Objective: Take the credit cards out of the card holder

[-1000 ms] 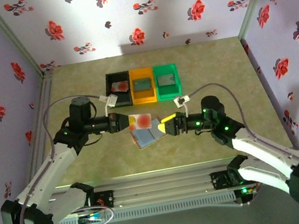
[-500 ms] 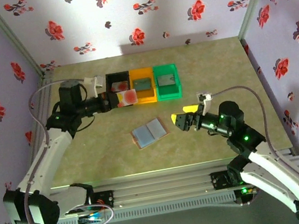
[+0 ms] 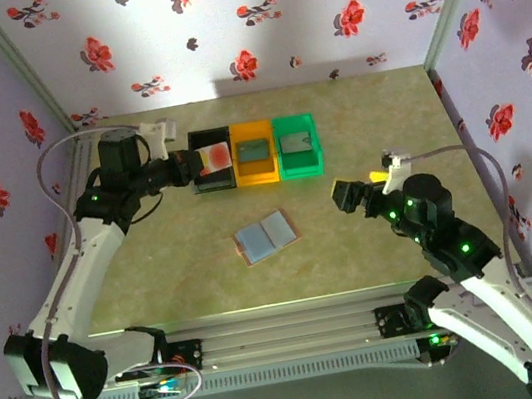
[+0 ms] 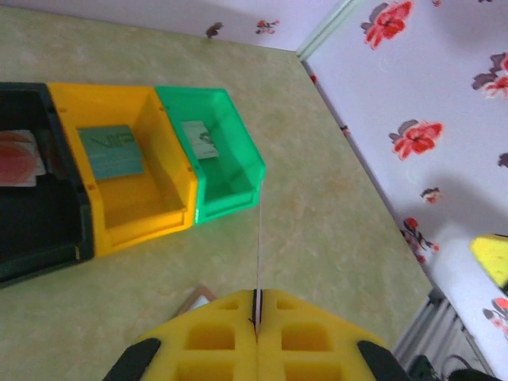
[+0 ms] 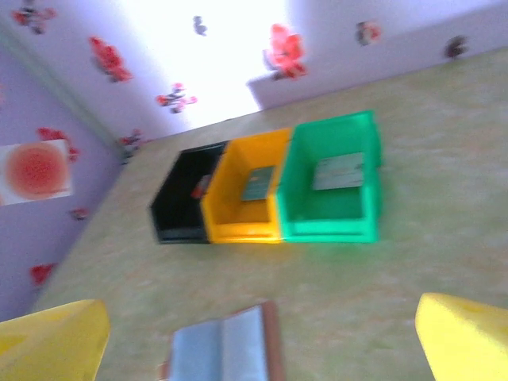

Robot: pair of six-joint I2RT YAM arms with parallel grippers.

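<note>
Credit card (image 3: pixel 216 156), red-blotched, has been carried over the black bin (image 3: pixel 211 183), clamped in the left gripper (image 3: pixel 196 166). One grey card (image 3: pixel 253 148) lies in the orange bin (image 3: pixel 257 174), another card (image 3: pixel 295 140) in the green bin (image 3: pixel 301 166). Card holder (image 3: pixel 266 237) lies open mid-table; right gripper (image 3: pixel 350 194) has been withdrawn rightward, jaws wide apart.

Top looks down, far; wrists raised, share green bin (image 4: pixel 234 178).

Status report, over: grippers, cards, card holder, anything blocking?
Left gripper shut on a credit card at the black bin. Right gripper open, empty. Card holder lies open, unobstructed.
</note>
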